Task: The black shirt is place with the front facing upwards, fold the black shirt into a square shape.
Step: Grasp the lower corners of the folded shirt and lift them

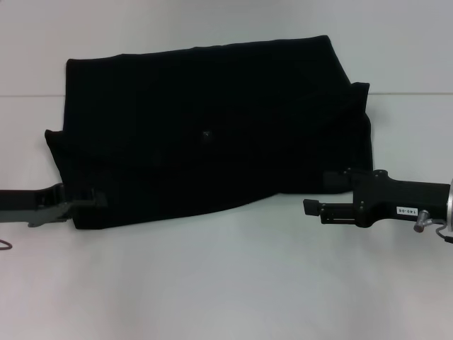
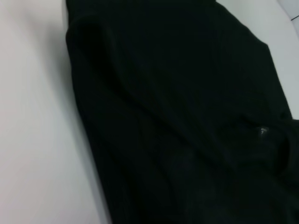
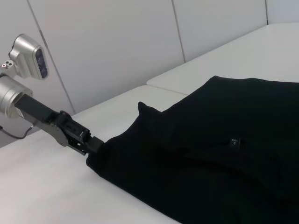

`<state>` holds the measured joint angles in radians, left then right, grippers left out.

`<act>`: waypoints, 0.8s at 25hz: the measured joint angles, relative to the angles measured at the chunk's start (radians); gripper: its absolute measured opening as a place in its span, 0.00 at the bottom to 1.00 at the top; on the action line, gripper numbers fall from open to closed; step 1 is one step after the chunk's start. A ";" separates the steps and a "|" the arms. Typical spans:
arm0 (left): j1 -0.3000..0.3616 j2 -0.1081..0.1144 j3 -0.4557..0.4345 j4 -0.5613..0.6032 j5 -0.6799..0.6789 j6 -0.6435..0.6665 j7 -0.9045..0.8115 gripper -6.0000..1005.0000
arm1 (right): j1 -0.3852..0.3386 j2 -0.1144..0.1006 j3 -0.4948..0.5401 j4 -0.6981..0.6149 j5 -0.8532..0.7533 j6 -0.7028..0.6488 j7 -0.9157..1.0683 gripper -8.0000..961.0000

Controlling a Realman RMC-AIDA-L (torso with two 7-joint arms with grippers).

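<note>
The black shirt (image 1: 205, 134) lies spread on the white table (image 1: 226, 283), folded to a wide dark block; the only lettering shows on a small tag (image 1: 207, 133) near its middle. The left gripper (image 1: 92, 200) meets the shirt's near left corner, its tips lost against the cloth, so its grip cannot be told. The right gripper (image 1: 315, 200) sits at the shirt's near right edge, jaws apart, holding nothing.

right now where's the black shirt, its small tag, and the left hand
black shirt (image 1: 205, 106), head view, middle of the cloth
small tag (image 3: 235, 142), right wrist view, its face
left hand (image 1: 86, 200), head view, tip at the shirt's corner
</note>
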<state>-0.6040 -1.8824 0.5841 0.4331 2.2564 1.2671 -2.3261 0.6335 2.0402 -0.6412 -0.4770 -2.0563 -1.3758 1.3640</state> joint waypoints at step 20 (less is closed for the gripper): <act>-0.008 0.002 0.043 0.003 0.000 -0.004 -0.001 0.06 | 0.035 -0.088 -0.007 -0.223 -0.122 0.006 0.560 0.94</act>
<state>-0.6118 -1.8806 0.6271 0.4356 2.2564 1.2632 -2.3271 0.6680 1.9519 -0.6481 -0.7002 -2.1784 -1.3695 1.9235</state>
